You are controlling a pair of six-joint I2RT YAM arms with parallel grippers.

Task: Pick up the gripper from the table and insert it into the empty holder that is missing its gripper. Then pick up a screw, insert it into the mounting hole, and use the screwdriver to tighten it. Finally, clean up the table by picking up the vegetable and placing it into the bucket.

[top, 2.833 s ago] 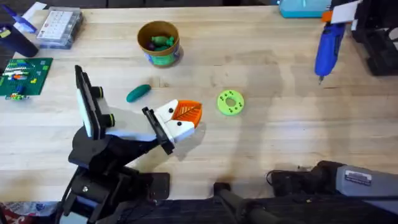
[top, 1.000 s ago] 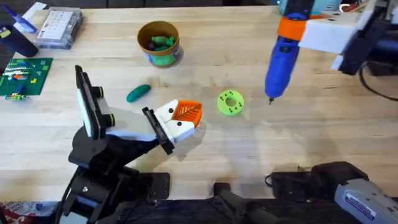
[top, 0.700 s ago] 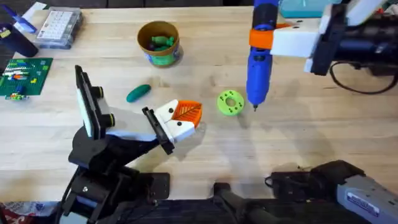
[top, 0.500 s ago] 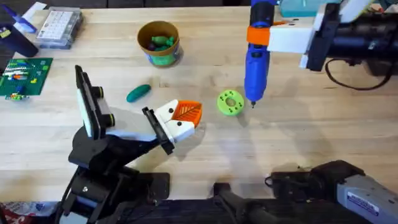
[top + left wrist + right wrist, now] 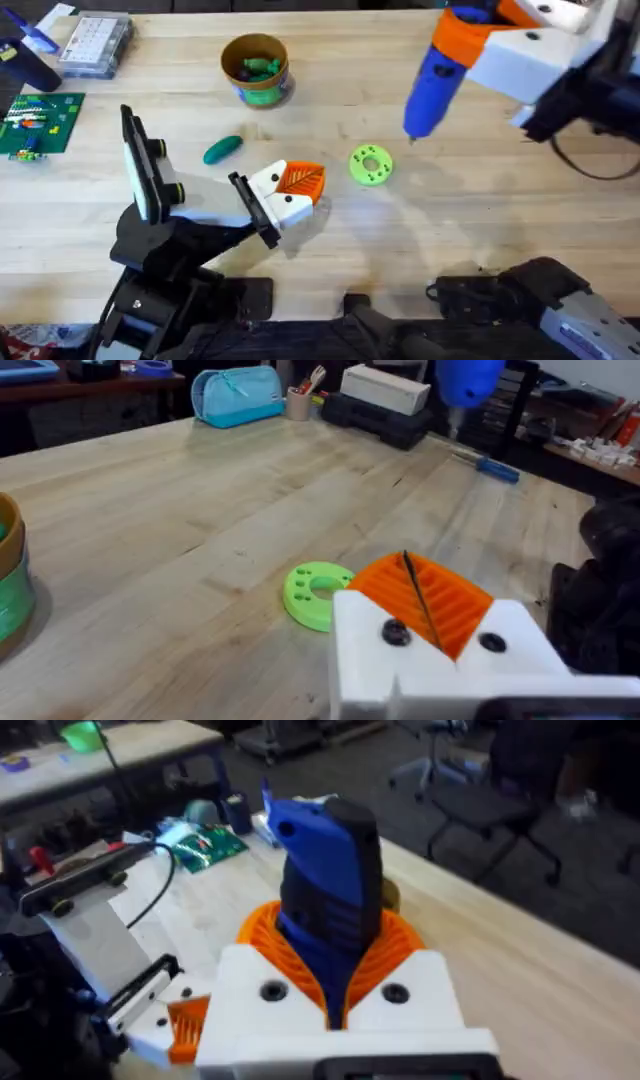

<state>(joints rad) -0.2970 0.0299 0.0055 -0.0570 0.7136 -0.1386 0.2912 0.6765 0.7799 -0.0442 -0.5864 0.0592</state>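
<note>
The screwdriver (image 5: pixel 432 85) has lifted away from the green disc (image 5: pixel 370 165), right fingers (image 5: pixel 335 975) clamping it; left fingers shut, so tightening isn't begun.

Above the desk (image 5: pixel 480 215), the holder (image 5: pixel 278 200) with the gripper (image 5: pixel 301 180) seated in it sits left of centre at the end of the left arm, with the vegetable (image 5: pixel 222 149) just beyond it to the left and the bucket (image 5: pixel 256 68) farther back. A disc with holes (image 5: pixel 371 165) lies just right of the holder. Behind and right of the disc, the screwdriver (image 5: pixel 437 80) hangs tilted above the desk in the right gripper (image 5: pixel 335 982), tip toward the disc but apart from it.
</note>
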